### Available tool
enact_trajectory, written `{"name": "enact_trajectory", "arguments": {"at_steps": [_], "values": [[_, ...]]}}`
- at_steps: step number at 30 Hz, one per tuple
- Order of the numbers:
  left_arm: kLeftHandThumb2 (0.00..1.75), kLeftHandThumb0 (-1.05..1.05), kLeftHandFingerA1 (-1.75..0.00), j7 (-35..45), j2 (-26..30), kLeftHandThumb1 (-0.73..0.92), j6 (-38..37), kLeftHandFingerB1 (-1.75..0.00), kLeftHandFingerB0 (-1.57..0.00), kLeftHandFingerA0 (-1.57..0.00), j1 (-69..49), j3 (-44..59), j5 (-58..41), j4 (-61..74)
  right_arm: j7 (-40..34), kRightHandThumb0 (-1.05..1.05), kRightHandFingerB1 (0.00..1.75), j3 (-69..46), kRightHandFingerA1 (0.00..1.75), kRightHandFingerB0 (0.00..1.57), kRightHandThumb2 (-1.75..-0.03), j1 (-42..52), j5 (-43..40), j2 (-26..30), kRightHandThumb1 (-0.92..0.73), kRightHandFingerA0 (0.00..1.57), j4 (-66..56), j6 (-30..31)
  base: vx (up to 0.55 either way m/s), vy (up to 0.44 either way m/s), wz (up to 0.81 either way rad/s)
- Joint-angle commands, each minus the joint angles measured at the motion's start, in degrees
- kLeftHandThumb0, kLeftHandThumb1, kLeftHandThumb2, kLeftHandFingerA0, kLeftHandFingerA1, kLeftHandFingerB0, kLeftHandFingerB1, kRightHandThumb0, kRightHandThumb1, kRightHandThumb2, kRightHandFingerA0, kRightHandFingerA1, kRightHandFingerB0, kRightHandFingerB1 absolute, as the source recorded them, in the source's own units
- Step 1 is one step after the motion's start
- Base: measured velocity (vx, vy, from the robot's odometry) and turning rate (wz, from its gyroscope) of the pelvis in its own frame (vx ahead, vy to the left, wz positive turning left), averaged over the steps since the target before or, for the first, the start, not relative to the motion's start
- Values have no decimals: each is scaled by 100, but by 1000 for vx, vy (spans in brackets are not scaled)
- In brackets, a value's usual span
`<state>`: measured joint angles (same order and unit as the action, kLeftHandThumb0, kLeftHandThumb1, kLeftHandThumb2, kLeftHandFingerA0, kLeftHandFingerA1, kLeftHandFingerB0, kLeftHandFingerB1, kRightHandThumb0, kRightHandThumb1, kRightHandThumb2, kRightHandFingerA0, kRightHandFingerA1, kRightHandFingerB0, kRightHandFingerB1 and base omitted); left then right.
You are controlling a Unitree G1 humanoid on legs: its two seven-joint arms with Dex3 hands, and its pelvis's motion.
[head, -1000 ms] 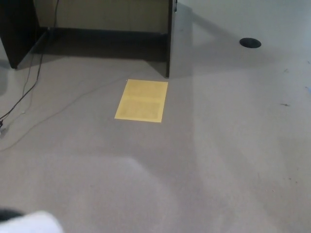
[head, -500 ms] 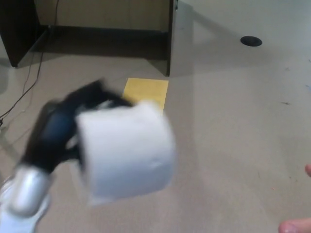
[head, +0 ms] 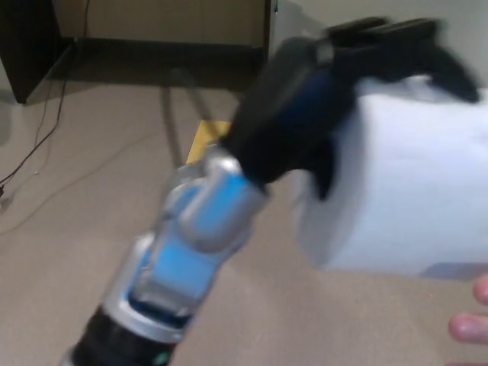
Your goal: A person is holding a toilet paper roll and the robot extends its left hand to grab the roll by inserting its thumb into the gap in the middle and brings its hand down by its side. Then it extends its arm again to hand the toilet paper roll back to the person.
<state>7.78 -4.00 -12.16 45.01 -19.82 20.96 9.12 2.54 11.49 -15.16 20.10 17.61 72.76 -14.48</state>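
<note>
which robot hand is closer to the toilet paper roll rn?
Left. The left hand is shut on the toilet paper roll, fingers over its top. The right hand is not in view. A person's fingertips show just below the roll.

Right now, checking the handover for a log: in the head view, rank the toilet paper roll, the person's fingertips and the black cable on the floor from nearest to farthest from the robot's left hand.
1. Toilet paper roll: gripped in the left hand, on the right.
2. Person's fingertips: bottom right corner, just below the roll.
3. Black cable: on the floor at far left.
</note>
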Motion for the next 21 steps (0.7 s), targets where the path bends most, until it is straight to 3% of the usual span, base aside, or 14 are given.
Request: {"name": "enact_trajectory", "arguments": {"at_steps": [1, 2, 3, 4, 5, 9, 10, 13, 15, 16, 17, 18, 19, 21], "values": [[66, -28, -155, 248, -646, 60, 1321, -125, -81, -89, 489, -727, 897, 164, -53, -38, 42, 146, 57, 58, -60, -53, 128, -53, -65, 75, 98, 86, 0, 0, 0], [60, -18, -159, 223, -670, 68, 1284, -122, -78, -84, 394, -815, 911, 162, -6, -38, 41, 151, 58, 57, -60, -56, 108, -87, -65, 74, 108, 135, 0, 0, 0], [60, -18, -159, 222, -679, 68, 1297, -122, -78, -84, 382, -829, 922, 170, -2, -38, 41, 156, 58, 57, -60, -58, 103, -91, -65, 74, 111, 140, 0, 0, 0], [61, -20, -158, 215, -732, 63, 1319, -109, -85, -86, 371, -927, 984, 121, 9, -37, 42, 146, 57, 57, -60, -103, 80, -113, -65, 74, 133, 157, 0, 0, 0], [61, -17, -151, 162, -809, 62, 1283, -69, -97, -92, 344, -1046, 1031, 29, 33, -39, 41, 170, 57, 57, -60, -197, 92, -137, -65, 75, 128, 209, 0, 0, 0], [58, -22, -148, 108, -866, 63, 1279, -60, -97, -90, 210, -1223, 1102, 44, 47, -40, 42, 211, 58, 57, -60, -262, 84, -171, -66, 76, 121, 241, 0, 0, 0], [68, -12, -162, 68, -939, 70, 1316, -135, -77, -88, 77, -1363, 1125, 78, 80, -36, 42, 219, 57, 55, -60, -237, 77, -179, -66, 73, 113, 187, 0, 0, 0], [72, -9, -164, 58, -968, 71, 1345, -141, -75, -91, -91, -1523, 1159, 155, 139, -36, 42, 245, 58, 53, -60, -309, 79, -176, -67, 73, 104, 179, 0, 0, 0], [72, -16, -157, 244, -860, 74, 1321, -102, -84, -88, -21, -1444, 1036, 206, 167, -37, 41, 232, 52, 52, -60, -464, 60, -127, -67, 70, 79, 180, 0, 0, 0], [66, -20, -156, 237, -831, 73, 1268, -71, -88, -87, 3, -1413, 1028, 192, 149, -38, 41, 244, 53, 53, -59, -514, 75, -117, -67, 72, 77, 189, 0, 0, 0], [66, -20, -156, 222, -809, 73, 1223, -71, -88, -87, -21, -1411, 1033, 209, 119, -38, 41, 265, 53, 53, -59, -517, 95, -121, -67, 72, 80, 196, 0, 0, 0], [61, -25, -152, 256, -806, 72, 1243, -54, -89, -88, -43, -1429, 1030, 254, 87, -38, 42, 325, 53, 53, -60, -478, 154, -92, -68, 73, 79, 151, 0, 0, 0], [64, -26, -149, 268, -815, 68, 1253, -50, -84, -83, -66, -1440, 1015, 293, 86, -37, 43, 324, 56, 54, -60, -455, 139, -78, -68, 72, 86, 137, 0, 0, 0], [59, -31, -115, 161, -789, 63, 1133, -41, -68, -83, -123, -1446, 1047, 327, 39, -38, 44, 354, 68, 55, -60, -427, 150, -68, -68, 77, 101, 91, 0, 0, 0]]}}
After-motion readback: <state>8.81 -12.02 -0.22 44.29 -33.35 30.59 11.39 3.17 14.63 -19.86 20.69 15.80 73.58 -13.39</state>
